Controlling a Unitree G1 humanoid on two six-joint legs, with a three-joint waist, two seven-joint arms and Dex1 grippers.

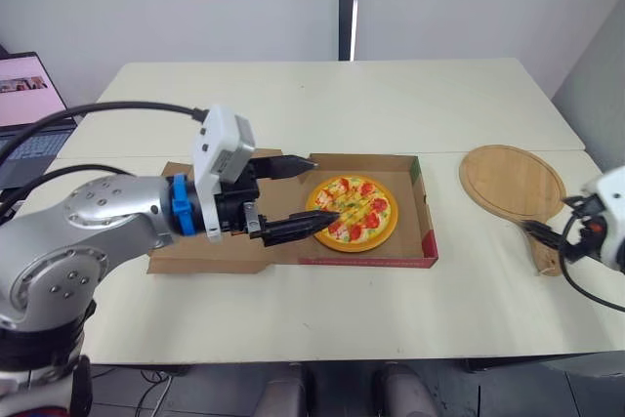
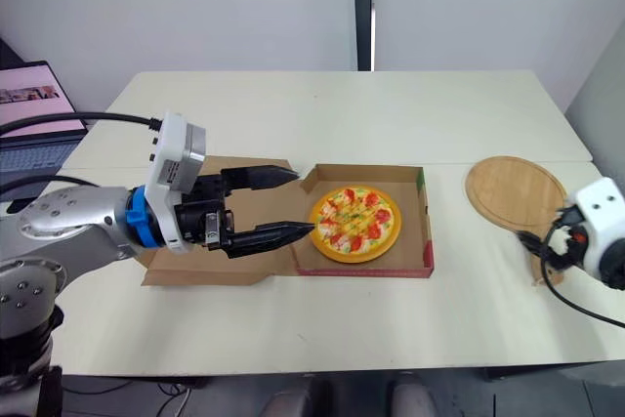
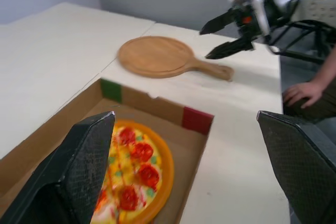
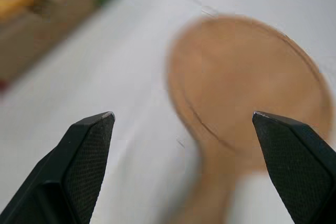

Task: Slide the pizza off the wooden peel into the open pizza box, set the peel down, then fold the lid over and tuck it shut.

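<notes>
The pizza [image 1: 353, 212], orange-rimmed with red toppings, lies inside the open cardboard pizza box [image 1: 422, 204] at the table's middle. The box's lid [image 1: 195, 253] lies flat to the left. My left gripper [image 1: 325, 190] is open over the box's left edge, one fingertip reaching the pizza's left rim, with nothing held. The round wooden peel [image 1: 512, 181] rests flat on the table to the right of the box, handle toward me. My right gripper [image 3: 206, 44] is open just above the handle's end, holding nothing.
A laptop [image 1: 27, 109] stands off the table's left side. A person's hand [image 3: 301, 92] rests beyond the table's front edge. A seam [image 1: 488, 151] crosses the tabletop behind the box. Bare table lies behind and in front of the box.
</notes>
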